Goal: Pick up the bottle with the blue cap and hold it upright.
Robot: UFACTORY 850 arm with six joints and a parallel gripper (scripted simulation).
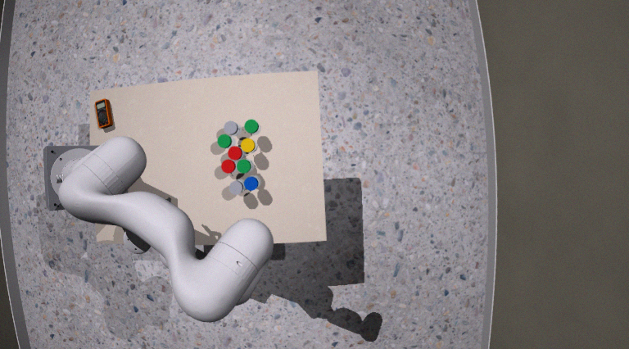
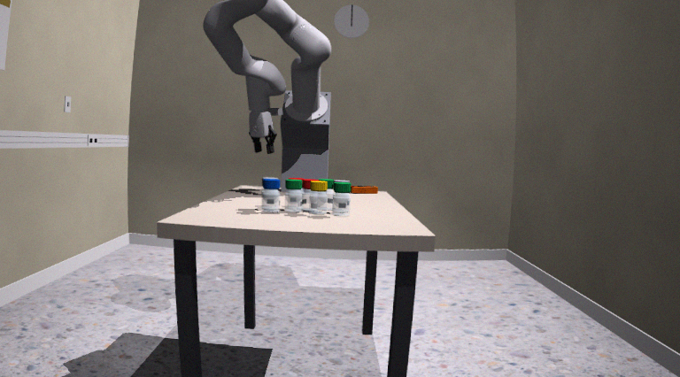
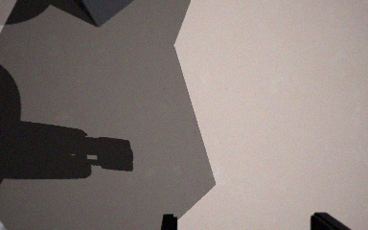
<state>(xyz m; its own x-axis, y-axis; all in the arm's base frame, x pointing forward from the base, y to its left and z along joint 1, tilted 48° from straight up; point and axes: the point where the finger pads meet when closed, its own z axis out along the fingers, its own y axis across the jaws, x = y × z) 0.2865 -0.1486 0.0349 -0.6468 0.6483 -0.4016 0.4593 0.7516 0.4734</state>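
I am a white six-joint arm, and my gripper (image 2: 263,145) hangs in the air above the table (image 2: 381,225), well apart from everything on it. My two dark fingers stand fairly wide apart with nothing between them; from my wrist camera only their tips show at the bottom edge, over bare beige table top crossed by my own shadow.

The landmark is the bottle with the blue cap (image 1: 251,183). It stands upright on the table at one end of a tight cluster of small white bottles. Seen from above, a grey-capped bottle (image 1: 236,188) stands just beside it, on the side toward my base. A green-capped bottle (image 1: 243,165) is the next neighbour in the cluster, with a red-capped bottle (image 1: 228,165) beside that one. Farther along from the blue-capped bottle come another red-capped bottle (image 1: 235,152), a yellow-capped bottle (image 1: 247,144), a second green-capped bottle (image 1: 224,141), a second grey-capped bottle (image 1: 230,128) and a third green-capped bottle (image 1: 251,125). All appear upright.

In the side view, the blue-capped bottle is the leftmost of the row, and my gripper hangs above it and farther back, toward my pedestal (image 2: 320,152).

An orange multimeter (image 1: 103,113) lies at the far corner of the table from the blue-capped bottle, near my base.
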